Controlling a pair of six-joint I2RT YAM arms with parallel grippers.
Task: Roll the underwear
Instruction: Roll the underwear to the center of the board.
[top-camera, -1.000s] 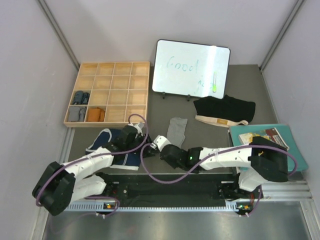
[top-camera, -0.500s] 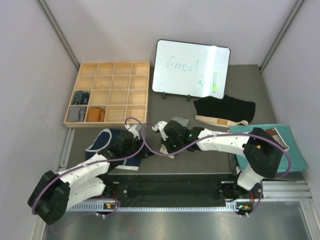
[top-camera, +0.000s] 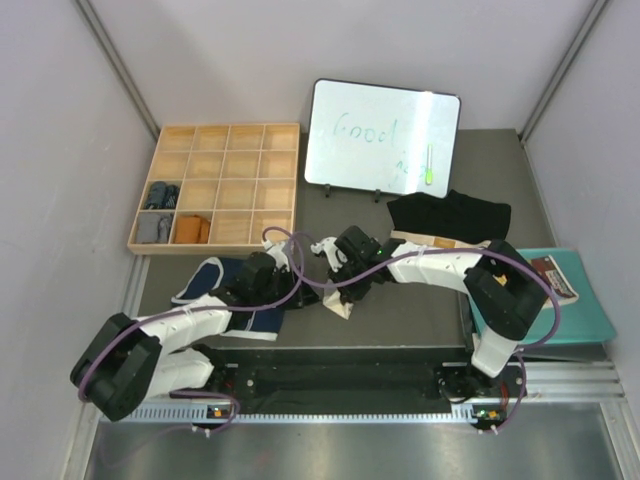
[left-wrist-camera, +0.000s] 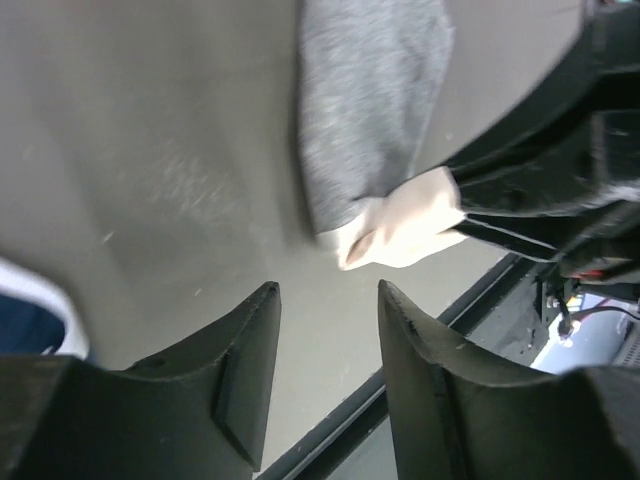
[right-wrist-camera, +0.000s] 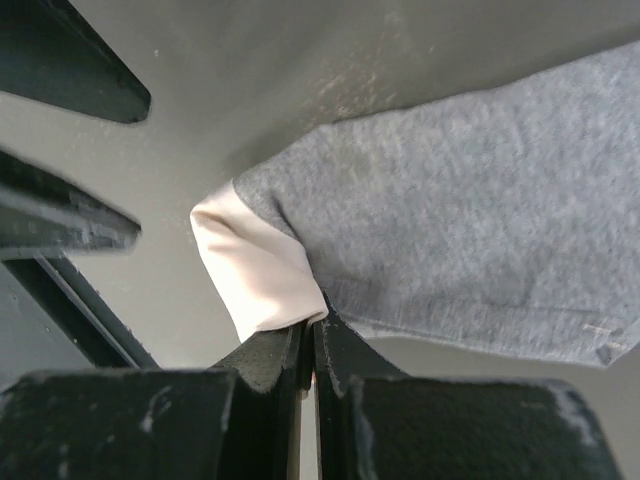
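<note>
The grey underwear with its cream waistband lies mostly flat on the table's middle. My right gripper is shut on the waistband's edge; in the top view it covers most of the cloth, and only a cream corner shows. My left gripper is open and empty just left of it, with the grey cloth ahead of its fingers; it also shows in the top view. The navy underwear lies partly under the left arm. The black underwear lies at the back right.
A wooden compartment tray at the back left holds rolled cloths in its left cells. A whiteboard stands at the back. A teal folder with a book lies at the right. A black rail runs along the front edge.
The grey underwear, first spread flat, is now held by the waistband in my right gripper, which moved slightly toward the back. My left gripper barely moved beside it.
</note>
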